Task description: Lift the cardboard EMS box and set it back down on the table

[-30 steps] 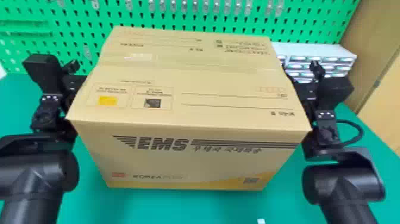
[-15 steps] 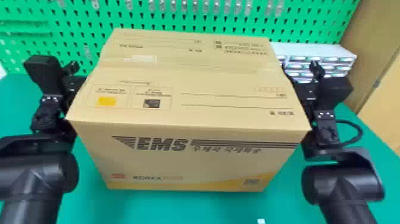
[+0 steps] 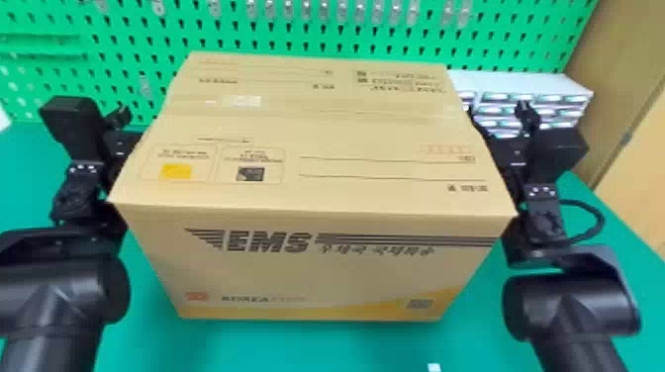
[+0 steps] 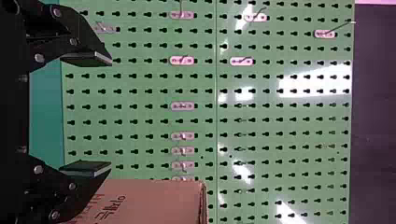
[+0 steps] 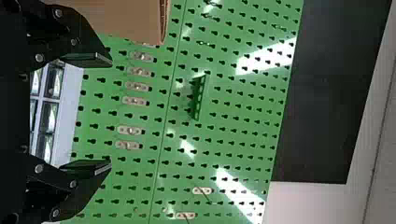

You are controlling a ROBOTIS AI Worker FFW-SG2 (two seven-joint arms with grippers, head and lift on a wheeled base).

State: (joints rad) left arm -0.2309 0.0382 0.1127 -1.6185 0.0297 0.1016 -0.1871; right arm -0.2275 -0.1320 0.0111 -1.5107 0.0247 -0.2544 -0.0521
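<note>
Standing level with its printed front toward the head camera, the cardboard EMS box point(image 3: 316, 272) is over the green table point(image 3: 277, 346), though whether its underside touches the tabletop cannot be told. At the box's left side, the left gripper point(image 3: 118, 117) is released, fingers spread wide; at the box's right side, the right gripper point(image 3: 499, 115) is likewise released and wide apart. Behind the box rises the green pegboard point(image 3: 148, 54), and beyond its far right corner sits a white rack point(image 3: 534, 84).
</note>
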